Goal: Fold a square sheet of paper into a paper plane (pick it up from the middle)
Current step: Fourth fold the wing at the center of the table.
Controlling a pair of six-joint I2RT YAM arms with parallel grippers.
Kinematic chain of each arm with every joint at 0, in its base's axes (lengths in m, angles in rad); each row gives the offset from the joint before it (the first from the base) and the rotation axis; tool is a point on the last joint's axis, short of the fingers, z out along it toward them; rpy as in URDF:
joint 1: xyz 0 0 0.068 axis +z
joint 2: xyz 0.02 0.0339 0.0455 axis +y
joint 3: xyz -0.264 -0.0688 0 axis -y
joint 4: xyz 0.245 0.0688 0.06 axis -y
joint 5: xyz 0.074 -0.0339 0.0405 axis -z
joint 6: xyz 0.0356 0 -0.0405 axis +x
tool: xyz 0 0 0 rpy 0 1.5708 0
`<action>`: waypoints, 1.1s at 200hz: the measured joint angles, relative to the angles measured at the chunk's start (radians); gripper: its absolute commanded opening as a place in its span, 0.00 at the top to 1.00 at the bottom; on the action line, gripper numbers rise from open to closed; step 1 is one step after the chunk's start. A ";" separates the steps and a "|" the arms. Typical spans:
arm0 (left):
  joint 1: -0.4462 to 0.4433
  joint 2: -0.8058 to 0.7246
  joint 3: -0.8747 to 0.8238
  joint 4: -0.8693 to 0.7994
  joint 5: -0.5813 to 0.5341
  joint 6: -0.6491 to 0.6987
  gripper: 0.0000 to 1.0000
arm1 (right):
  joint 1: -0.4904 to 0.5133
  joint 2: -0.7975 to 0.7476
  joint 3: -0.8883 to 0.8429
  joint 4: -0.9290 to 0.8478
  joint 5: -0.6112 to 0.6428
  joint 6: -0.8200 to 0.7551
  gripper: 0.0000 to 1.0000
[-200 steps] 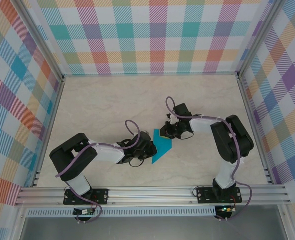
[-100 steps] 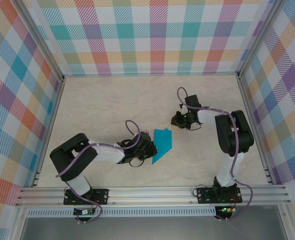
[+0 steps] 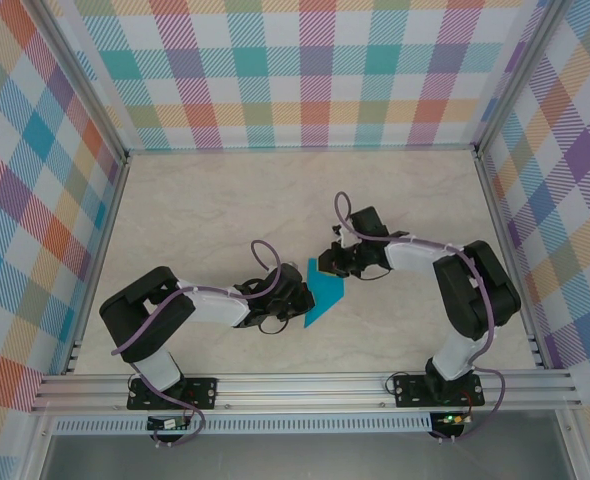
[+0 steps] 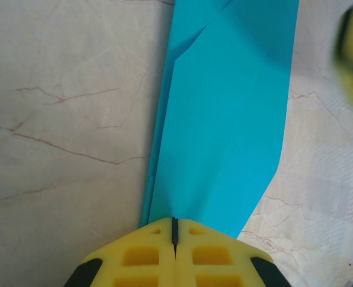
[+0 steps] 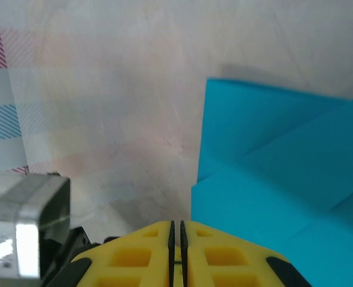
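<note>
The square sheet of paper (image 3: 327,296) is teal-blue, creased into a narrower layered shape, and lies flat near the table's middle. In the left wrist view the paper (image 4: 224,119) runs away from my left gripper (image 4: 174,222), whose yellow jaws are shut with their tips on its near end. From above, the left gripper (image 3: 303,298) sits at the paper's left edge. My right gripper (image 3: 327,264) hovers at the paper's far corner. In its own view the right gripper (image 5: 176,226) is shut to a thin slit with nothing between, and the paper (image 5: 284,179) lies just to the right.
The marble tabletop (image 3: 205,210) is ringed by plaid walls, with an aluminium rail (image 3: 305,388) along the near edge. A grey block on the left arm (image 5: 27,224) shows low on the left in the right wrist view.
Half a second ago the right gripper had swung off to the right and back; now it is over the paper's far corner again. Left gripper and paper have stayed put.
</note>
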 measured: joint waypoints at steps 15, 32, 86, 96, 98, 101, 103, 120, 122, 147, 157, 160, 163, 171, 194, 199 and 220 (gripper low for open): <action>0.000 0.000 0.000 0.000 0.000 0.000 1.00 | 0.004 0.010 -0.019 0.006 -0.014 0.013 0.87; 0.000 0.000 0.002 -0.002 0.000 0.000 1.00 | 0.010 0.039 -0.023 0.022 -0.029 0.017 0.87; 0.000 0.000 0.013 -0.023 0.001 0.009 1.00 | 0.013 0.100 -0.037 0.026 -0.003 0.013 0.90; 0.000 0.000 0.029 -0.052 0.001 0.024 1.00 | 0.013 0.100 -0.037 0.026 -0.001 0.012 0.90; -0.001 0.000 0.032 -0.058 0.001 0.027 1.00 | 0.013 0.100 -0.037 0.026 -0.001 0.012 0.90; -0.001 0.000 0.037 -0.068 0.001 0.030 1.00 | 0.013 0.100 -0.038 0.026 0.000 0.012 0.90; -0.001 0.000 0.041 -0.077 0.001 0.034 1.00 | 0.013 0.100 -0.038 0.026 0.000 0.012 0.90; -0.003 -0.001 0.069 -0.137 0.002 0.053 1.00 | 0.013 0.100 -0.039 0.027 0.001 0.012 0.90; -0.003 -0.002 0.072 -0.144 0.002 0.056 1.00 | 0.013 0.100 -0.039 0.027 0.001 0.012 0.91; -0.004 -0.023 0.108 -0.262 0.005 0.064 1.00 | 0.013 0.100 -0.043 0.034 0.001 0.013 0.90; -0.004 -0.034 0.117 -0.293 0.005 0.055 1.00 | 0.013 0.099 -0.045 0.036 0.002 0.016 0.91; -0.004 -0.037 0.119 -0.297 0.005 0.052 1.00 | 0.013 0.099 -0.045 0.037 0.001 0.016 0.90; -0.004 -0.041 0.119 -0.300 0.005 0.046 1.00 | 0.013 0.099 -0.045 0.037 0.002 0.016 0.90; -0.004 -0.052 0.120 -0.305 0.004 0.029 1.00 | 0.013 0.099 -0.045 0.038 0.001 0.018 0.90; -0.004 -0.074 0.115 -0.270 0.005 -0.032 1.00 | 0.013 0.099 -0.045 0.039 0.001 0.026 0.91; -0.004 -0.077 0.111 -0.251 0.005 -0.050 1.00 | 0.013 0.099 -0.045 0.039 0.001 0.027 0.90; -0.004 -0.085 0.079 -0.161 0.005 -0.109 1.00 | 0.013 0.099 -0.046 0.040 0.002 0.035 0.90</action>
